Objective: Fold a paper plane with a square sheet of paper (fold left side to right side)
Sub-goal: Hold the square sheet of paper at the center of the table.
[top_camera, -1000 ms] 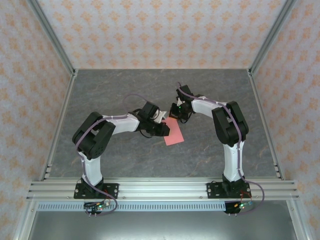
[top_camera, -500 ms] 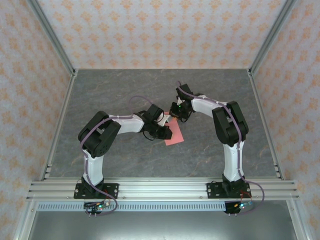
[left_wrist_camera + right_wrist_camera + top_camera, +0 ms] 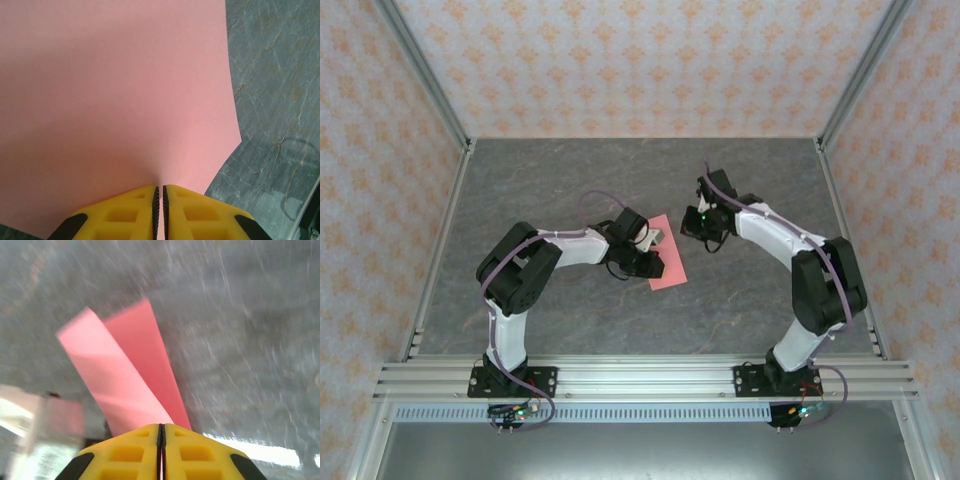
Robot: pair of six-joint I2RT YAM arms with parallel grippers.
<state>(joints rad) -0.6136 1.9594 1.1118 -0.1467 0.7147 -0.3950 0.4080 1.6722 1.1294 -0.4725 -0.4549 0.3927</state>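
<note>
The salmon-pink square sheet of paper [image 3: 670, 268] lies near the middle of the grey table. My left gripper [image 3: 654, 258] is shut on its left edge, and in the left wrist view the sheet [image 3: 115, 95] runs between the yellow fingertips [image 3: 158, 189]. In the right wrist view the paper [image 3: 125, 375] shows a paler flap raised over a darker layer. My right gripper [image 3: 695, 230] hovers to the right of the sheet, apart from it. Its jaws [image 3: 161, 426] are shut with nothing between them. That view is blurred by motion.
The grey marbled table [image 3: 750, 180] is bare around the sheet. Aluminium frame rails [image 3: 640, 375] run along the near edge and the sides, with patterned walls behind. The left arm's elbow [image 3: 515, 265] rises to the left of the paper.
My right gripper has drawn back to the right, away from the paper's top corner. The left gripper keeps its hold on the sheet and has barely moved in the last half second.
</note>
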